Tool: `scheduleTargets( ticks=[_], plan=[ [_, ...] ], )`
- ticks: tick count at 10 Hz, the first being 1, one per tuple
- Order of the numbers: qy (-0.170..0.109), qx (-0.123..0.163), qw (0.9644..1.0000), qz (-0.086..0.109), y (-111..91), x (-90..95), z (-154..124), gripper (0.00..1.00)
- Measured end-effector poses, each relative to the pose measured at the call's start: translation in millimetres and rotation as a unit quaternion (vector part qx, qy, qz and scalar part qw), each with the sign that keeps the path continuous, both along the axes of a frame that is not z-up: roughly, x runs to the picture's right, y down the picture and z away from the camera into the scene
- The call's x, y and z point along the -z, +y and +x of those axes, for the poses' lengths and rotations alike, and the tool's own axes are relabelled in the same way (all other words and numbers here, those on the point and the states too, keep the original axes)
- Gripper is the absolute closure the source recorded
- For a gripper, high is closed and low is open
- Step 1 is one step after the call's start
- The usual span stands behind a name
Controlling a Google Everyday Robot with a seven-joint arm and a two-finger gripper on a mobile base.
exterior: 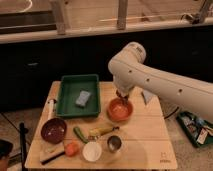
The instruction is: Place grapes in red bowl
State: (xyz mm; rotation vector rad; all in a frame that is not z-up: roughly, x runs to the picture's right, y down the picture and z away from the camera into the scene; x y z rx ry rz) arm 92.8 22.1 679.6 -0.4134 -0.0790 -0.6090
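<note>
Directly over the red bowl (120, 109), the gripper (122, 96) hangs at the end of the white arm (160, 82).

Whether it is apart, together or clamped on something cannot be told, and the grapes cannot be made out anywhere, so their place and look are unknown. That bowl is bright orange-red with a lighter inside and sits on the wooden table (145, 140), just right of the green tray (67, 95), which holds a blue-grey sponge (83, 98). Nearer the front left stands a maroon bowl (53, 130) with nothing visible in it. A white cup (92, 150) and a metal cup (114, 144) stand side by side at the front, with a small orange piece (72, 148) to their left.
</note>
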Motion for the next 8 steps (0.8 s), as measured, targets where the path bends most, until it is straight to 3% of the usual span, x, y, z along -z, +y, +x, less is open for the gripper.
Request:
scheduleTargets(
  ticks=[3,4,8],
  plan=[
    [0.004,0.001,1.0,0.001,1.8,2.9,1.1,0.26],
    [0.005,0.001,1.0,0.001,1.9,3.8,1.8,0.21],
    [0.009,0.004,0.9999,0.003,1.2,6.4,3.4,0.2]
  ],
)
